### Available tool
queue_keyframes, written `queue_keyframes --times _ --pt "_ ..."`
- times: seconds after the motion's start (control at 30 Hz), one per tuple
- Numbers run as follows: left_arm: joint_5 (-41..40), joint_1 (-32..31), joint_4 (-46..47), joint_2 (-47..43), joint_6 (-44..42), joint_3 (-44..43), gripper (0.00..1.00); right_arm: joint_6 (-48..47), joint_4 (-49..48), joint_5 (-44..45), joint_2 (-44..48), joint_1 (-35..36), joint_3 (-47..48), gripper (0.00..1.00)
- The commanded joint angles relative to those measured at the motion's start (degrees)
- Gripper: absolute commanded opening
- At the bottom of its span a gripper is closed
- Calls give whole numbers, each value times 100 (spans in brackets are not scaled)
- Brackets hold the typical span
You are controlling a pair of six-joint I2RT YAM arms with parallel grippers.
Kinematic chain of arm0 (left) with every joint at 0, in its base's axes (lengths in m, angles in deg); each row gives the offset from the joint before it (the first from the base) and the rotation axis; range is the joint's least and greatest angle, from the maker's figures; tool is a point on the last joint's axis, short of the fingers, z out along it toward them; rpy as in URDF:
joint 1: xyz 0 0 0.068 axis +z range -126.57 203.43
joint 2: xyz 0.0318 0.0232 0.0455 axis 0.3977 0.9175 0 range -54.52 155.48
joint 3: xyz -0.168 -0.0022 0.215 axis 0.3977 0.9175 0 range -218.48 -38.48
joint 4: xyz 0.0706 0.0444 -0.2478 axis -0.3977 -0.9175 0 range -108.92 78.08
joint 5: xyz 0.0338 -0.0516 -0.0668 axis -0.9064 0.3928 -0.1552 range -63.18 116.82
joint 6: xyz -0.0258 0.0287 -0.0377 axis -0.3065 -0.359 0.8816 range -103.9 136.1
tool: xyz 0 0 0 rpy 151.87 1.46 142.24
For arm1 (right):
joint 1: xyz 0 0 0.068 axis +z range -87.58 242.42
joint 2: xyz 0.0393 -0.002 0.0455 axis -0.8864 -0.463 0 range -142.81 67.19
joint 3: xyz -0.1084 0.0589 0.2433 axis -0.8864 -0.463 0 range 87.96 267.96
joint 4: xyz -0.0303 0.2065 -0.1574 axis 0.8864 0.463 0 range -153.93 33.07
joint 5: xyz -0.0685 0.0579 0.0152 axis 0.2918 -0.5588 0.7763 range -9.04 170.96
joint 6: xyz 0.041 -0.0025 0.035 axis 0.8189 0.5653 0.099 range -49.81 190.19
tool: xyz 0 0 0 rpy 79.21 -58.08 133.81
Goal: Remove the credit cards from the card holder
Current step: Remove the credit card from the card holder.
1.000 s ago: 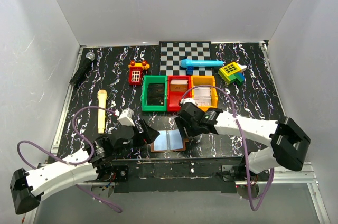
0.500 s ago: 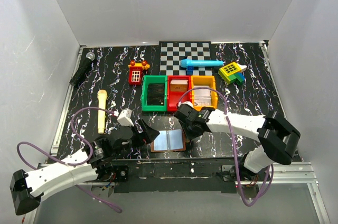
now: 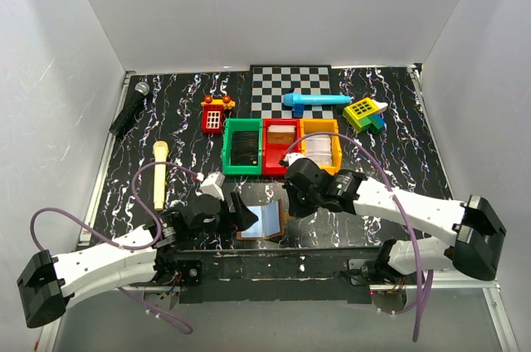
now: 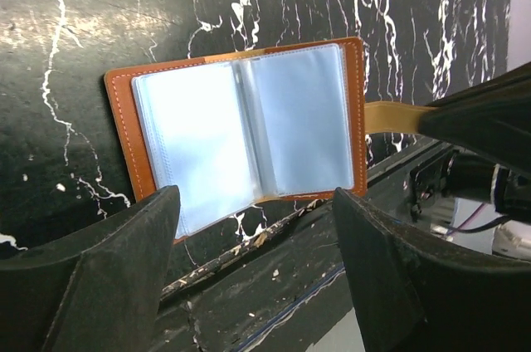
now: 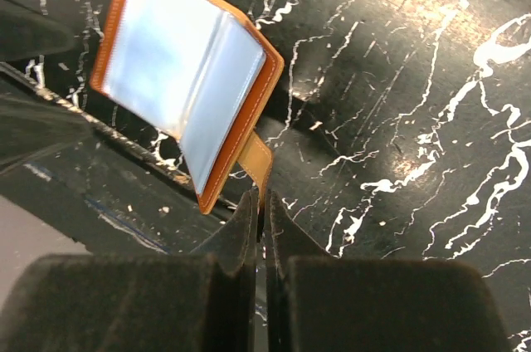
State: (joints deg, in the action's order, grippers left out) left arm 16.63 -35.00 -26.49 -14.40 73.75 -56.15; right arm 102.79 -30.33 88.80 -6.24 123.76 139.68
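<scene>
The card holder (image 3: 262,220) lies open near the table's front edge: brown cover, pale blue-grey sleeves (image 4: 241,132). No credit cards can be made out in the sleeves. My right gripper (image 5: 260,202) is shut on the holder's brown strap (image 5: 259,161), and that side of the cover (image 5: 187,70) is tilted up off the table. In the top view the right gripper (image 3: 287,205) sits at the holder's right edge. My left gripper (image 4: 255,202) stands open at the holder's left side, its fingers apart and holding nothing; the top view shows the left gripper (image 3: 241,214) close beside the cover.
Green (image 3: 242,146), red (image 3: 281,129) and orange (image 3: 319,128) bins stand in a row just behind the holder. Farther back are a checkerboard (image 3: 290,86), blue toy (image 3: 315,100), red toy (image 3: 214,114) and yellow block toy (image 3: 363,111). A microphone (image 3: 130,109) and yellow stick (image 3: 159,173) lie left.
My right gripper has shut on the holder's strap and raised that side of the cover. My left arm has moved right, up to the holder's left edge.
</scene>
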Motion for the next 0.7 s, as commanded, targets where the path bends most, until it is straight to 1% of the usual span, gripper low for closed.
queue_keyframes --times 0.0,0.07,0.23,0.4,0.47,0.53,0.67 --pt "456 25 507 390 -368 -289 73 -87 -109 -353 197 45 22 1" --pt "588 25 674 593 -456 -342 72 -61 -126 -414 223 45 -30 1" --pt "800 25 973 997 -684 -526 70 106 -521 -643 496 45 -294 1" --pt "1019 25 1202 1498 -878 -755 70 124 -469 -678 408 45 -286 1" --pt "1020 25 1211 1718 -1009 -886 70 141 -486 -661 426 45 -277 1" --pt "1248 25 1167 2034 -1098 -1018 70 141 -478 -634 443 44 -268 1" --pt "1257 8 1035 2412 -1133 -1160 67 115 -425 -590 470 45 -180 1"
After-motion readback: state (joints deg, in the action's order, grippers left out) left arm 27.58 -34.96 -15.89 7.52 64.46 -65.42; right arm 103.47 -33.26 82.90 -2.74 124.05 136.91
